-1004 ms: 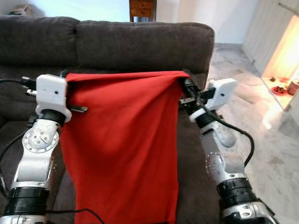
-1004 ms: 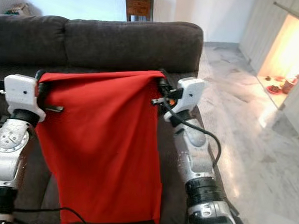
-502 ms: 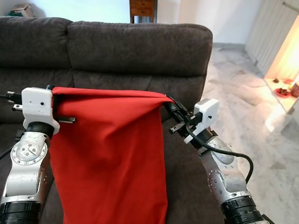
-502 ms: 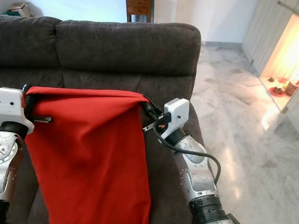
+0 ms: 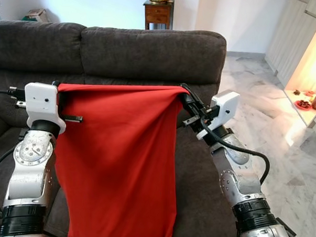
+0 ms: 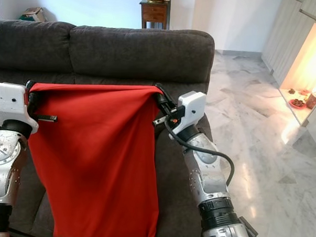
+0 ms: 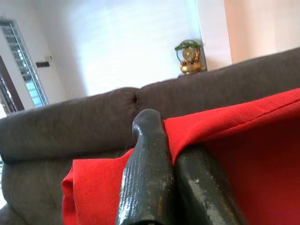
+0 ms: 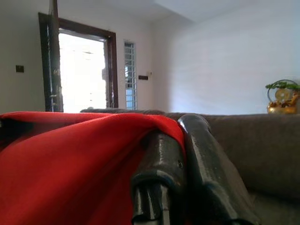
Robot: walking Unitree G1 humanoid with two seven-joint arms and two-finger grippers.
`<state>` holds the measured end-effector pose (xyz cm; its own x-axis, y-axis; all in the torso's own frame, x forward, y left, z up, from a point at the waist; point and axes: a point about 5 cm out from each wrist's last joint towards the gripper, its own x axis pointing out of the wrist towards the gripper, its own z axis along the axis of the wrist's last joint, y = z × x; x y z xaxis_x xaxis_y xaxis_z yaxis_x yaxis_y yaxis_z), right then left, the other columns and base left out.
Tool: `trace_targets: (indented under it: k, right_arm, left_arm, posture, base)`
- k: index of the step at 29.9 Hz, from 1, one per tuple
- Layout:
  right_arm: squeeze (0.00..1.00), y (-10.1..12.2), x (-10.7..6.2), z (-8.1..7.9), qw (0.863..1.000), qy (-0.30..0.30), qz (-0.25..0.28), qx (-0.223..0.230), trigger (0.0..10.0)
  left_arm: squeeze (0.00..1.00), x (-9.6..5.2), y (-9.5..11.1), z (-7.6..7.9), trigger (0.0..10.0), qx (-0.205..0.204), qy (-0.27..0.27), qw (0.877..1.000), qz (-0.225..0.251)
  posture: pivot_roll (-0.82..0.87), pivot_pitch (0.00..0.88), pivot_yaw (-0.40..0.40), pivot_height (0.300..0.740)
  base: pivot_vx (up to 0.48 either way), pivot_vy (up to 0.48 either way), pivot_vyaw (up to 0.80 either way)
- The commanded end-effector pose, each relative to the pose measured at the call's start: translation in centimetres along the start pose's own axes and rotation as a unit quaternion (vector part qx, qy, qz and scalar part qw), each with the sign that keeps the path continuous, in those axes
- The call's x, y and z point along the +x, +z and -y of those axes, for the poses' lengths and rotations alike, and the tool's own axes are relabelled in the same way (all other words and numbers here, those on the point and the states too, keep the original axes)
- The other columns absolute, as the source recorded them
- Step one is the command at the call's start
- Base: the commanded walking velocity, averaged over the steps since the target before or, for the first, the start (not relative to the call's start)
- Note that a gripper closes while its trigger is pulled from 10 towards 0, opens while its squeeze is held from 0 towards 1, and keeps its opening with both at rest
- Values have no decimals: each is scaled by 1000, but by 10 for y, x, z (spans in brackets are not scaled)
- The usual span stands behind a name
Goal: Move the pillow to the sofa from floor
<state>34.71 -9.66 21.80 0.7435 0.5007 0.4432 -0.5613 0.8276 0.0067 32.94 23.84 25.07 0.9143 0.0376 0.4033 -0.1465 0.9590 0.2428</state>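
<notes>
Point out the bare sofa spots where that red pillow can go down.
Bare seat shows beside the left hand, under the backrest, and a strip beside the right hand by the sofa end. The middle is hidden by the hanging red pillow both hands pinch.

There is one red pillow [image 5: 118,162], a flat piece of red cloth that hangs down. There are two claws: one left claw [image 5: 60,96] and one right claw [image 5: 186,99], and each one has two black fingers pressed together on an upper corner of the cloth. There is one dark brown sofa [image 5: 144,51], and two back cushions of it can be counted. Behind the sofa stands one small wooden side table [image 5: 158,12] with one golden ornament [image 7: 189,56] on it. On the low lit shelf at the right, a few small items [image 5: 308,88] are too small to count.
</notes>
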Motion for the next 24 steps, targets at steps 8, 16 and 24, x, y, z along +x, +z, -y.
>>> trace_targets:
  k: [8,16,24]
  right_arm:
    - [0,28,-3,28,994,-89,69,-9,10000]
    - [0,22,-10,36,991,-118,57,-3,10000]
    - [0,5,-24,50,982,-187,28,25,10000]
  left_arm:
    - [0,10,26,-17,10000,20,25,999,40]
    - [0,10,21,-11,10000,18,12,999,30]
    - [0,3,1,1,10000,-22,-49,998,-13]
  posture:
    - [122,12,-13,740]
    - [121,16,-15,740]
    - [124,17,-12,740]
  base:
    - [303,0,0]
    - [324,0,0]
    - [296,0,0]
